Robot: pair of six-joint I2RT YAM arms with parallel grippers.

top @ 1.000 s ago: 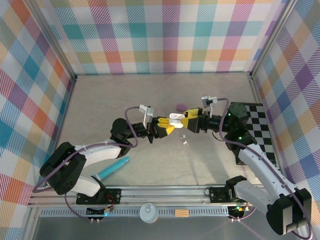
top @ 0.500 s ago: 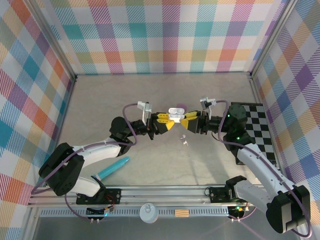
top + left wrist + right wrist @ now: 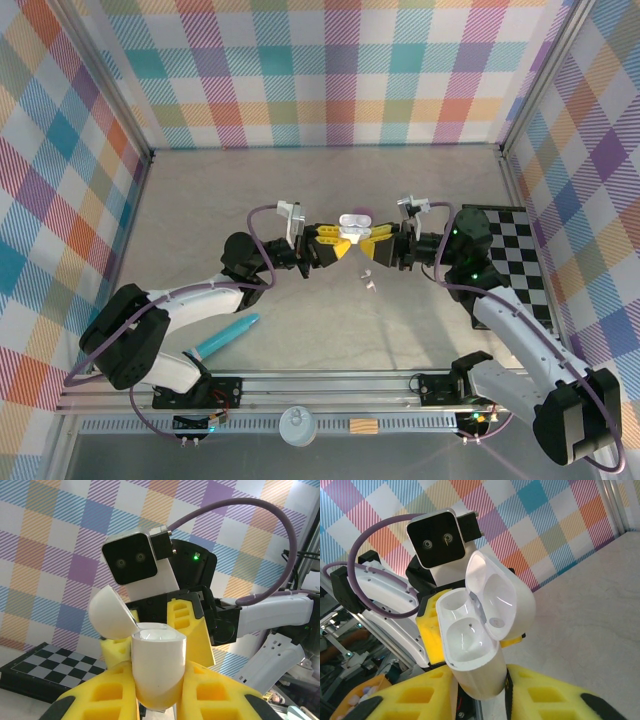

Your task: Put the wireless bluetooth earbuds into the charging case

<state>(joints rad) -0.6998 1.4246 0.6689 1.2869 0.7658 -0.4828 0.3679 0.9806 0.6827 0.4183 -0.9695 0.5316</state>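
Left claw (image 3: 157, 687) clamped on charging case (image 3: 470, 640), right claw still closing on it; lid open, wells empty. Earbuds (image 3: 368, 281) on table (image 3: 300, 185) at its 6 o'clock; none inserted yet.

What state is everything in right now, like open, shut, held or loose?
White case: lid open, both wells empty, held by the left arm.
Left fingers: closed on the case.
Right fingers: still closing on the case.
Earbuds: loose on the table.
Purple case: too small to tell.
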